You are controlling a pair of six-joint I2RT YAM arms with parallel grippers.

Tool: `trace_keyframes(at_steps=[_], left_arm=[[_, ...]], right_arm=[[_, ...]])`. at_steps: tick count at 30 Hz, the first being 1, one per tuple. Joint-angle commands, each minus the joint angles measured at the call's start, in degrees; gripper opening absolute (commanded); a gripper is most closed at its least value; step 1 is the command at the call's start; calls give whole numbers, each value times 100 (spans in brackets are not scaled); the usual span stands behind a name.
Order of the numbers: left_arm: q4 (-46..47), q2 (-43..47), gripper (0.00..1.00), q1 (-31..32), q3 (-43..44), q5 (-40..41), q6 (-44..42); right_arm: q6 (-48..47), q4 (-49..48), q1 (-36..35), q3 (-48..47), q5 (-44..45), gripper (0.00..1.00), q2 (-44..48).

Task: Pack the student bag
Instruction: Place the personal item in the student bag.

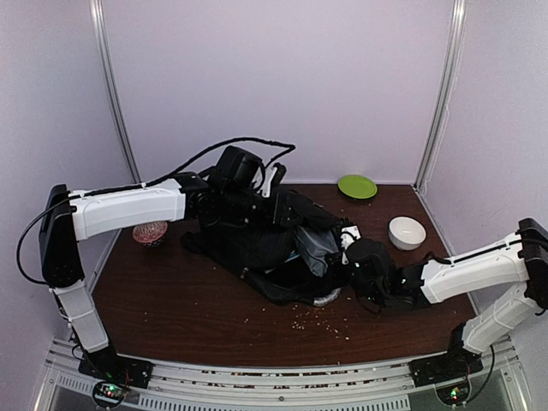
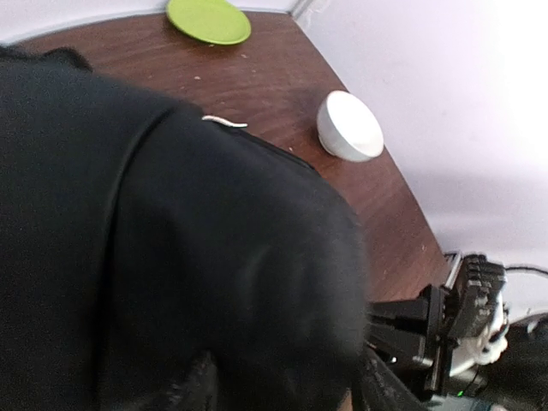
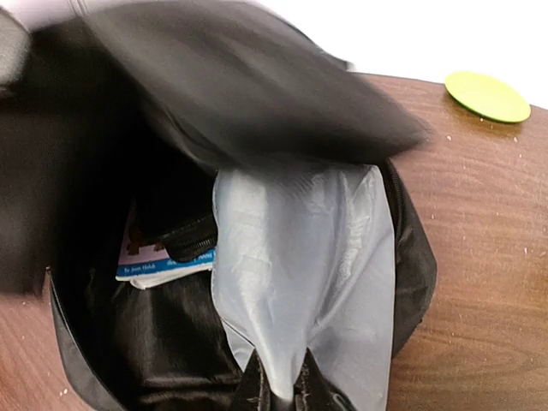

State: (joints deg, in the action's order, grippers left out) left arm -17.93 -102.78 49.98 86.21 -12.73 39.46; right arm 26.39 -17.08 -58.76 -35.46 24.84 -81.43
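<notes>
Clamps the right gripper [image 3: 278,394] tight on the grey lining [image 3: 300,274] of the student bag [image 1: 253,244], slumped open in the middle of the table [image 1: 171,300], and holds the left gripper [image 1: 276,176] over the bag's far edge, its jaws open, whether they are still moving impossible to tell.

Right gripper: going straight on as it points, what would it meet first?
Right gripper would first meet the pale grey fabric in the student bag, pinched at its tips; black flap probably beyond.
</notes>
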Motion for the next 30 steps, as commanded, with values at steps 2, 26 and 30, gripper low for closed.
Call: trace_keyframes(at_steps=[2, 26, 30], left_arm=[[45, 79, 75, 206, 441, 238, -490], [-2862, -1819, 88, 812, 2902, 3042, -3624], [-2857, -2124, 86, 805, 3138, 3335, -3809]], right_arm=[[5, -381, -37, 69, -211, 0, 228], [63, -839, 97, 162, -394, 0, 610], [54, -832, 107, 55, -503, 0, 528]])
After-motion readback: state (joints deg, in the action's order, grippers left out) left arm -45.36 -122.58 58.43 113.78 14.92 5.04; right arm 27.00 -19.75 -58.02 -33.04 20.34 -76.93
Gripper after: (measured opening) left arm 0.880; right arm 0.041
